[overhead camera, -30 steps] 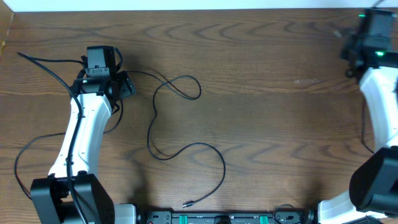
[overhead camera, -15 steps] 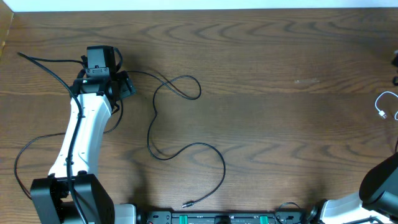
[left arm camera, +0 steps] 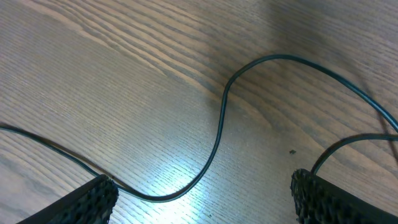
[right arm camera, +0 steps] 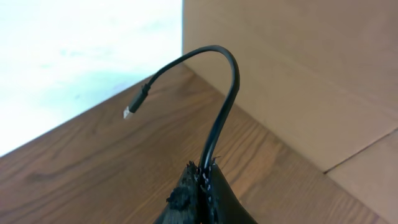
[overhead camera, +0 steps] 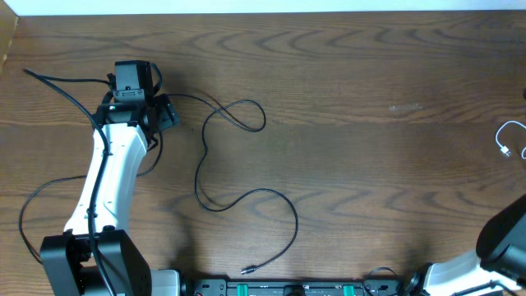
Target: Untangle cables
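One cable (right arm camera: 223, 115) pinched in right pincer (right arm camera: 202, 173) — left pincer (left arm camera: 203, 196) gapes.

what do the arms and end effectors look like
Left arm: white shell, black joints and base, a thin black cable running along it. Right arm: black joint, white shell. Left end effector has black, knobbly-textured fingers; right end effector is black too.

Black cable (left arm camera: 214, 143) curving over table (left arm camera: 93, 68), left gripper (left arm camera: 199, 200) spread wide

long black cable (overhead camera: 263, 191) — lying flat in loose loops | short cable (right arm camera: 234, 78) — arched upward, pinched in right end effector (right arm camera: 202, 173), plug free
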`<state>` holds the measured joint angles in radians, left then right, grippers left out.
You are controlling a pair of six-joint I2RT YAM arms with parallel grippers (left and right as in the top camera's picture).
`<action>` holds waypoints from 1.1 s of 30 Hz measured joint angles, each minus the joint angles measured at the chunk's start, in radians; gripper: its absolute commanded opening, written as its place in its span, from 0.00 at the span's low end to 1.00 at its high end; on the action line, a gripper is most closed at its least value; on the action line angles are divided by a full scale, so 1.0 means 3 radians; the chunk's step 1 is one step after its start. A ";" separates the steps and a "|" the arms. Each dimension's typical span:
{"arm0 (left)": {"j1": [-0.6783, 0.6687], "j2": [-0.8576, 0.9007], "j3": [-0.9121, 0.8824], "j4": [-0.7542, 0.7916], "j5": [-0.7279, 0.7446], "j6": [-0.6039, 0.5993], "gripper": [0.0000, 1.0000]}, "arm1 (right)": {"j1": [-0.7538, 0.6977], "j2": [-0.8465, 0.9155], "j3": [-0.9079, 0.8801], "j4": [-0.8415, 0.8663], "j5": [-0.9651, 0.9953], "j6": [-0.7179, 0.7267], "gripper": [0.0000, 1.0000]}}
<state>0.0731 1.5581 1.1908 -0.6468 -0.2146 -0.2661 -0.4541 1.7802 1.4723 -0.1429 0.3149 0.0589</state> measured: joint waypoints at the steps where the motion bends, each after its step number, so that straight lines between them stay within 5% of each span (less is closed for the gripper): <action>1: 0.0000 0.0000 0.0000 0.0000 0.0000 0.0000 0.90 | 0.0000 0.0067 0.0000 0.0056 0.0003 0.0000 0.01; 4: 0.0000 0.0000 0.0000 0.0000 0.0000 0.0000 0.90 | 0.0000 0.0303 0.0000 0.0197 0.0039 0.0000 0.11; 7: 0.0000 0.0000 0.0000 0.0001 0.0000 0.0000 0.90 | -0.0001 0.0519 0.0000 0.0251 0.0061 -0.0005 0.53; 12: 0.0000 0.0000 0.0000 0.0000 -0.0001 0.0000 0.90 | -0.0001 0.0669 0.0000 0.0195 0.0066 -0.0018 0.72; 19: 0.0000 0.0000 0.0000 0.0000 0.0000 0.0000 0.90 | 0.0000 0.0670 0.0000 0.0130 0.0028 -0.0034 0.86; 22: 0.0000 0.0000 0.0000 0.0000 0.0000 0.0000 0.90 | 0.0004 0.0662 0.0000 0.0064 -0.0130 -0.0020 0.99; 33: 0.0000 0.0000 0.0000 0.0000 0.0000 0.0000 0.90 | 0.0546 0.0251 0.0001 -0.0638 -0.0774 -0.0058 0.99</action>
<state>0.0731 1.5581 1.1908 -0.6468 -0.2146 -0.2661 -0.2905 1.8553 1.4727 -0.3344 0.0826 0.0414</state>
